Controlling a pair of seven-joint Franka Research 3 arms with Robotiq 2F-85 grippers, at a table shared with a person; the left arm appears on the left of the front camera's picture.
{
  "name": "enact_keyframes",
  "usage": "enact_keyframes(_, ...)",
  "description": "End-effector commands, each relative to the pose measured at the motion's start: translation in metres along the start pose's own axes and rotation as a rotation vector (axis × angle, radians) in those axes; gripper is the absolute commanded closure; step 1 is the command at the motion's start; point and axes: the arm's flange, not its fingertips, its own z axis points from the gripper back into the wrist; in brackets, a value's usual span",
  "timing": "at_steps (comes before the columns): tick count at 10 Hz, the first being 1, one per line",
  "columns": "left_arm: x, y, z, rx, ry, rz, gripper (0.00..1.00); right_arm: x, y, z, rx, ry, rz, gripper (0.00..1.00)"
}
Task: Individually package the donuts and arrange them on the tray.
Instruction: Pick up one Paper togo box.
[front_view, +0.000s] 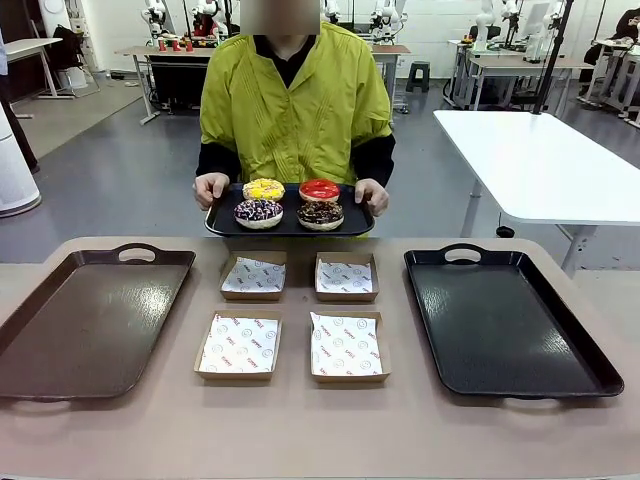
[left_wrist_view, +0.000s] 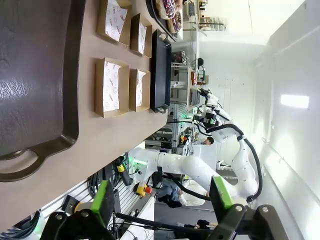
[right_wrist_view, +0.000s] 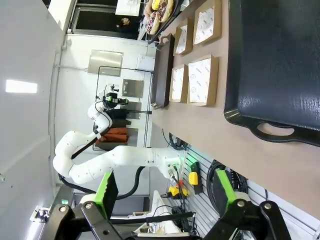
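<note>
Task not yet begun: four donuts (front_view: 290, 202) rest unpackaged on a black serving tray (front_view: 222, 227) held by the person (front_view: 295, 110) at 12 o'clock, four lined boxes (front_view: 240, 346) lie empty mid-way across the surface (front_view: 300, 430), and the left claw (left_wrist_view: 161, 195) and right claw (right_wrist_view: 165, 189) gape wide, empty.

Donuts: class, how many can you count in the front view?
4, all on the tray the person holds: yellow far left, red far right, sprinkled near left, dark chocolate near right. None seem hidden.

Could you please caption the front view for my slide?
Person holds a serving tray with four donuts beyond four paper-lined boxes, flanked by a brown tray and a black tray.
</note>
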Motion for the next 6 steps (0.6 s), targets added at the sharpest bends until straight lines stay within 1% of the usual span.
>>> enact_keyframes(1, -0.0001, -0.0004, -0.0008, -0.003, 0.004, 0.005, 0.00, -0.0005, 0.0002, 0.0008, 0.009, 0.001, 0.006, 0.00)
enact_keyframes(6, 0.0000, 0.0000, 0.0000, 0.000, 0.000, 0.000, 0.00, -0.0005, 0.0002, 0.0008, 0.009, 0.001, 0.006, 0.00)
